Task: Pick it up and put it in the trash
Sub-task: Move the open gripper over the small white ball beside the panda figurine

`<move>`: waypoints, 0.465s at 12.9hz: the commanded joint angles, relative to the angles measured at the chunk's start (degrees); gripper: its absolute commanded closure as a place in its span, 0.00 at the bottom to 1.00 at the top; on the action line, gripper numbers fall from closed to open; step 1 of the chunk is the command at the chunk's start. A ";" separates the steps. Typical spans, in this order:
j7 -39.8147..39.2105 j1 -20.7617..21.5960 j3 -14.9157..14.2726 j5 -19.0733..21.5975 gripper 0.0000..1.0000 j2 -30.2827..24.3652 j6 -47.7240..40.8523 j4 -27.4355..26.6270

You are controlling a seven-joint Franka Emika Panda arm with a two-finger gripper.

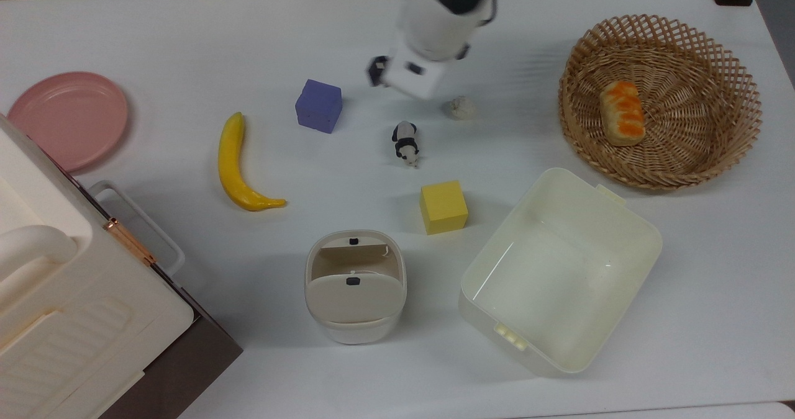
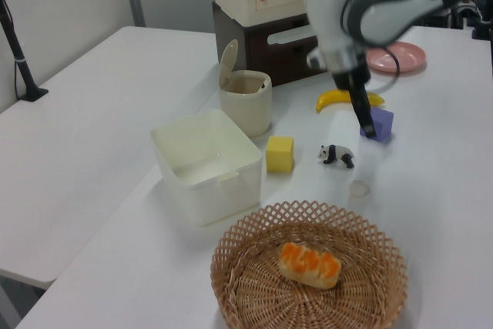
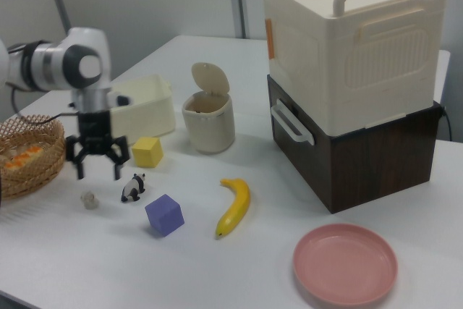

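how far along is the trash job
Nothing is binned yet. The paper ball lies on the table beside the panda toy. The open tool hangs empty above them. Left: grab the ball and drop it in the bin.

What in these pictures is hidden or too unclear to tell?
- Left view: the purple cube is partly covered by the blurred gripper.
- Top view: the trash bin has its inside partly covered by its swing lid.
- Right view: the basket is cut off by the right view's left edge.
- Left view: the paper ball is too small to show its surface.
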 commanded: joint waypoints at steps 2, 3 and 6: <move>9.47 10.74 -0.02 1.19 0.04 7.82 -0.63 0.52; 10.46 11.19 -0.02 2.50 0.12 9.24 2.51 1.14; 10.12 10.76 -0.02 2.00 0.14 9.95 7.11 1.32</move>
